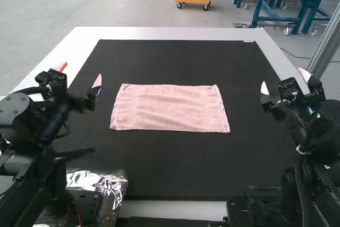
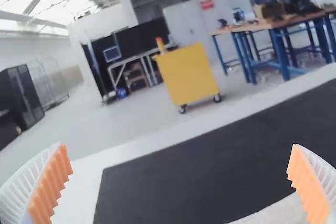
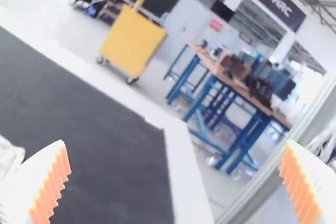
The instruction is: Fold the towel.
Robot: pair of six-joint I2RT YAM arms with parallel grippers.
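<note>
Left hand [image 1: 81, 74], right hand [image 1: 285, 81] spread; towel [image 1: 170, 108] flat, layers unclear; bench's [image 1: 170, 33] near corners hidden around arms [image 1: 32, 131].

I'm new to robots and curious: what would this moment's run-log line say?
task: fold pink towel | towel: flat on black mat | left claw: open | right claw: open | towel contact: none

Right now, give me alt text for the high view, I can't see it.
A pink towel lies flat in a wide rectangle near the middle of a black mat on a white table. The left hand and right hand, both open and empty, are on either side, apart from the towel.
</note>
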